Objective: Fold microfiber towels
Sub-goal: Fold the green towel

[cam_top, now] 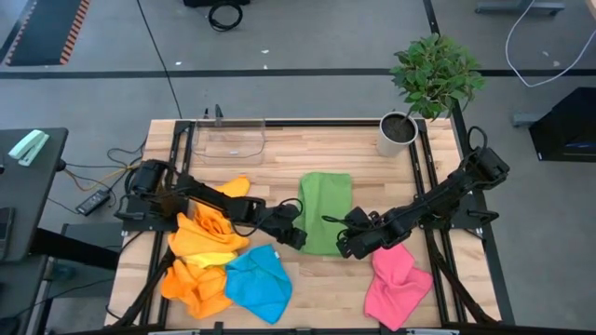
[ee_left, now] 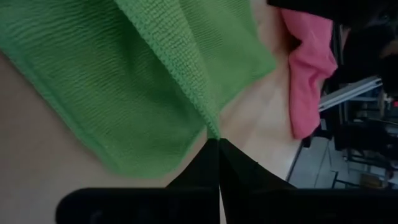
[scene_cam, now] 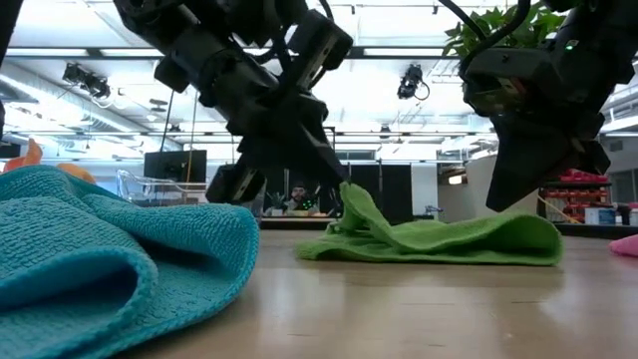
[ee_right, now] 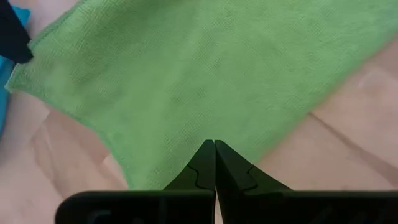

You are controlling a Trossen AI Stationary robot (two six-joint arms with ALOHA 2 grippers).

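Note:
A green towel (cam_top: pixel 326 209) lies flat in the middle of the table, its long side running near to far. My left gripper (cam_top: pixel 300 234) is shut on its near left corner, which the low view shows raised into a peak (scene_cam: pixel 344 194). My right gripper (cam_top: pixel 343 244) is shut just above the near right corner, where the cloth (ee_right: pixel 205 68) still lies flat. Orange towels (cam_top: pixel 200 233), a blue one (cam_top: pixel 259 284) and a pink one (cam_top: pixel 396 284) lie crumpled along the near edge. My left gripper pinches the green towel's near left corner (ee_left: pixel 213 129) between its two fingertips, slanting down from the table's left. That corner is lifted off the table and a ridge of cloth runs up to it; the remainder lies on the wood. My right gripper has its shut fingertips just above the towel's near right corner (ee_right: pixel 214 134), slanting down from the table's right. The fingers hide the corner itself, but they hold no cloth. The cloth there stays down on the table.
A clear plastic tray (cam_top: pixel 228 140) stands at the far left and a potted plant (cam_top: pixel 398 133) at the far right. Bare wood shows beyond the green towel's far edge. The blue towel (scene_cam: pixel 100 269) fills the low view's near left.

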